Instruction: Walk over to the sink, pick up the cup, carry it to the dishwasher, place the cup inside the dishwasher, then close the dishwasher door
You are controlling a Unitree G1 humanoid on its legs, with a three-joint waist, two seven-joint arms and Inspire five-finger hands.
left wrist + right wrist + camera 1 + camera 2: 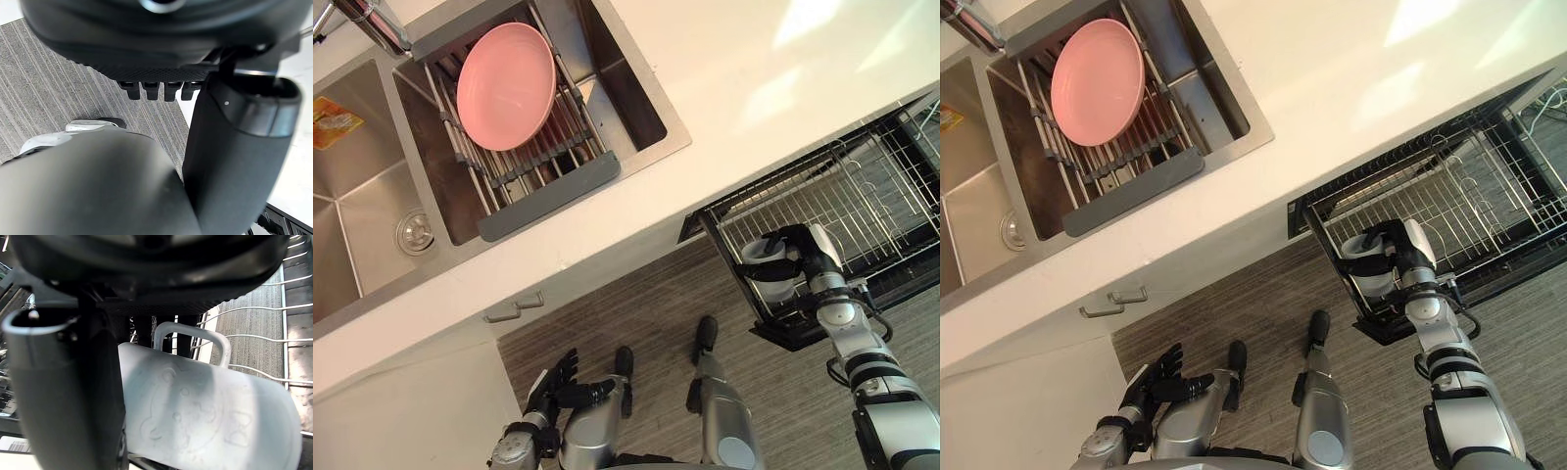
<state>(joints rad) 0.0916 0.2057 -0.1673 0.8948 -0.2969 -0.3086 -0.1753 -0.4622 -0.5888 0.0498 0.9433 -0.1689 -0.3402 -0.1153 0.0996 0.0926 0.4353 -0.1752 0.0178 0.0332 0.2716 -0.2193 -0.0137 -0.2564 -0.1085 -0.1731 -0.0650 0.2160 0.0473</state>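
Beside the white tabletop [724, 88], the left eye view looked down on the open dishwasher [901, 264], its wire basket [842, 196] drawn out over the grey floor [636, 304]. The right robot hand [800, 253] was clenched round a pale cup [764, 262] at the basket's near front corner. Whether the cup touched the wires could not be told. Well apart, the sink [372, 211] held a drying rack [548, 191] with a pink plate [506, 85] on it. A yellow packet [331, 122] lay in the other basin, its print too small to read.

The right eye view showed the left robot hand [1157, 377] low near the floor, fingers loose and empty.

The left wrist view looked past that hand's straight fingers [154, 90] to the striped floor.

The right wrist view showed the cup close up, with fingers curled in behind its handle [195, 335] and the thumb [58, 382] along its side. A raised cartoon figure marked the cup's wall, with raised letters beside it. A white label [13, 444] at the edge was too blurred to read.

The step in hand appeared to be placing the cup. The next move would call for lowering it until it sat steady among the wires, then letting go and drawing clear before the door was shut.
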